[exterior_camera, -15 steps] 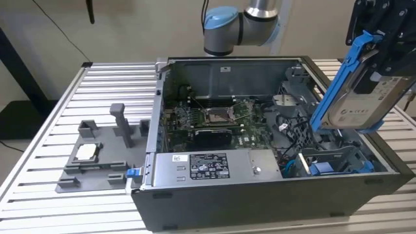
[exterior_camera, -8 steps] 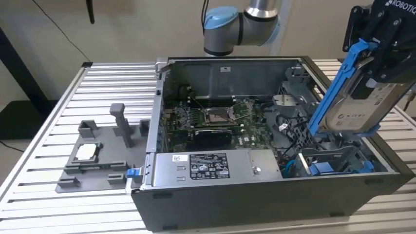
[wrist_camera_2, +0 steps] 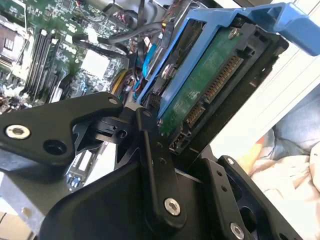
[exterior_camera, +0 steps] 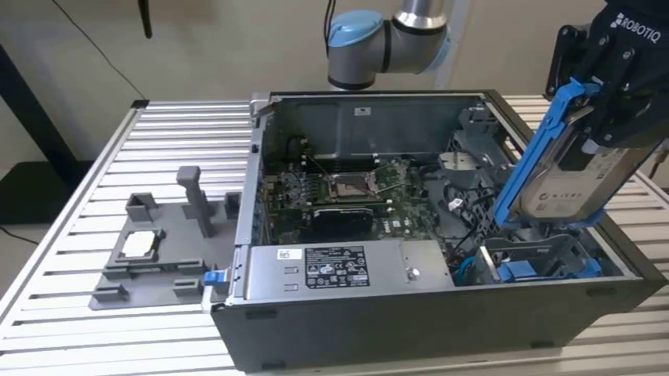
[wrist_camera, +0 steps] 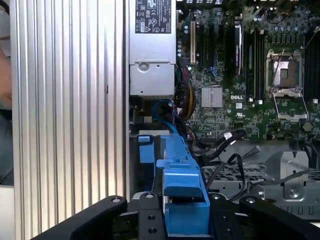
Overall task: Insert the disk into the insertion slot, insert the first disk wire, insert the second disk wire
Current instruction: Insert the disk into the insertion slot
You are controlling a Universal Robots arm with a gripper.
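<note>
Disk gripped, poised over the insertion slot

Exterior view: the gripper [exterior_camera: 598,129] is clamped on the disk [exterior_camera: 569,184], long axis steeply tilted, lower end just above the insertion slot [exterior_camera: 549,247]. First wrist view: disk held edge-on, pointing away from the gripper.

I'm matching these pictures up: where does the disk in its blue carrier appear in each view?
Exterior view: disk stands tilted on end at the exterior view's right, held by the gripper.
Second wrist view: disk shows its green underside, beside the gripper's black links.
First wrist view: disk edge-on, blue carrier between the black links.
Shared landmark: the green motherboard.
</note>
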